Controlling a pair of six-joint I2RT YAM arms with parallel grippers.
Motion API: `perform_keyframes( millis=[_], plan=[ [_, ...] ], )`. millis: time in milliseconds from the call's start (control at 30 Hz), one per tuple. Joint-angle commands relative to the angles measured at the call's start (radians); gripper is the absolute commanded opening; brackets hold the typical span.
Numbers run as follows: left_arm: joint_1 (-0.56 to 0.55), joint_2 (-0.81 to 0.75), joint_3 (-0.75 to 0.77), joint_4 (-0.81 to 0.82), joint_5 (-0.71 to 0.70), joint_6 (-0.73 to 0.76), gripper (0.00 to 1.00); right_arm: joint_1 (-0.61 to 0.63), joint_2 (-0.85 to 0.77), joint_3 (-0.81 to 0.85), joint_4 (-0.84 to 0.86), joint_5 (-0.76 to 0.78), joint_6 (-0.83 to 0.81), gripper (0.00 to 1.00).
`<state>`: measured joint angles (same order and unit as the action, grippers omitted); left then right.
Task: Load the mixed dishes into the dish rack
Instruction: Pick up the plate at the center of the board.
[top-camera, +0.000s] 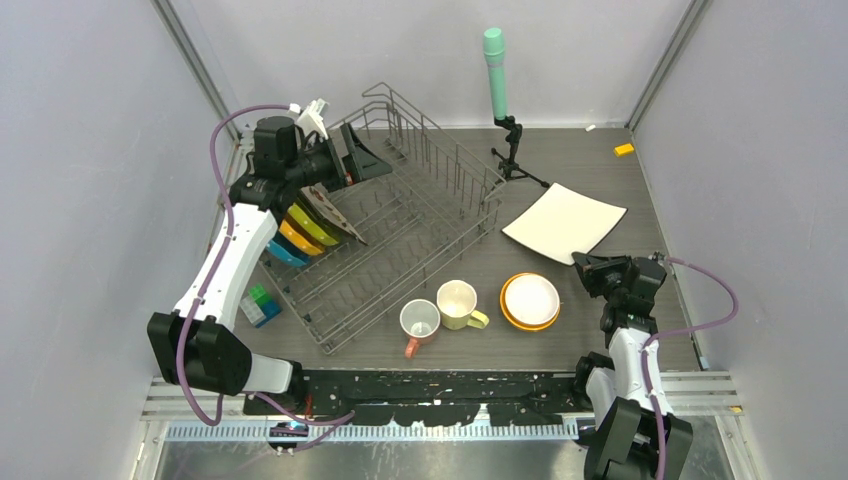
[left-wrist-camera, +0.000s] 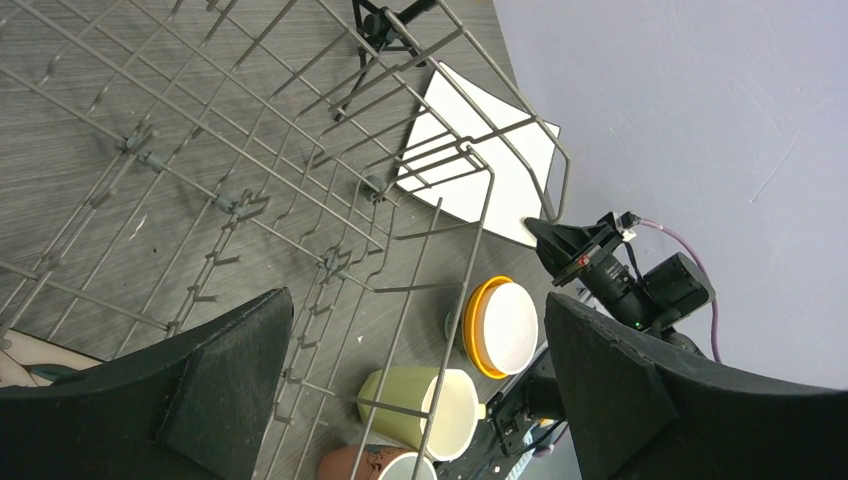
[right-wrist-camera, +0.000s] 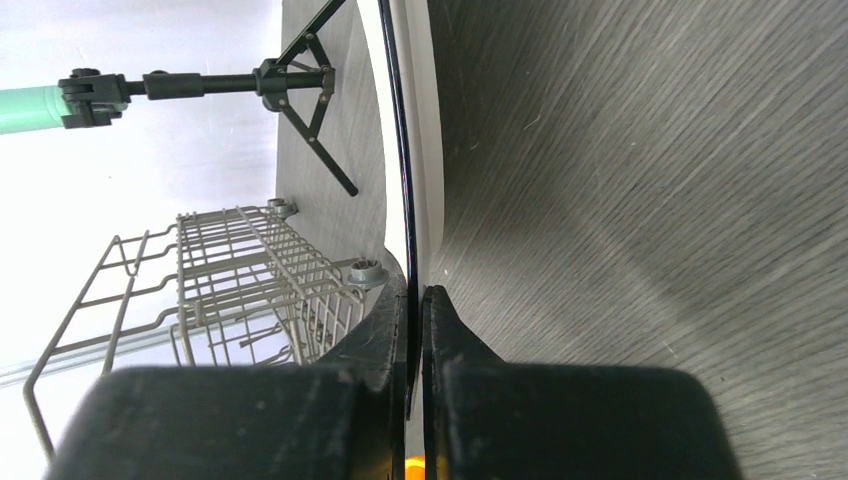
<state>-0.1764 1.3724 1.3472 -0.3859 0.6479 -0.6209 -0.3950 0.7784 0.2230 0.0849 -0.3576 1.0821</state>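
The dish rack stands left of centre, with blue, orange and yellow-green plates upright at its left end. My left gripper hangs open and empty over the rack's far left part. My right gripper is shut on the near corner of the white square plate, seen edge-on between the jaws in the right wrist view. A white bowl in an orange bowl, a pale-yellow mug and a reddish-brown mug stand on the table.
A green-topped cylinder on a black tripod stands behind the rack's right end. A small blue-green box lies left of the rack. A brownish plate leans beside the yellow-green one. Grey walls close in both sides.
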Motion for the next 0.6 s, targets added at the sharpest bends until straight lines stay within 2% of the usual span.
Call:
perform_keyframes(
  millis=[0, 333, 567],
  plan=[
    [-0.002, -0.013, 0.013, 0.027, 0.031, 0.006, 1.00, -0.005, -0.051, 0.108, 0.322, -0.086, 0.068, 0.00],
    [-0.006, -0.008, 0.018, 0.040, 0.051, 0.001, 1.00, -0.009, -0.063, 0.137, 0.350, -0.101, 0.133, 0.00],
    [-0.032, 0.005, 0.022, 0.061, 0.049, -0.020, 1.00, -0.009, -0.090, 0.198, 0.292, -0.109, 0.140, 0.00]
  ],
)
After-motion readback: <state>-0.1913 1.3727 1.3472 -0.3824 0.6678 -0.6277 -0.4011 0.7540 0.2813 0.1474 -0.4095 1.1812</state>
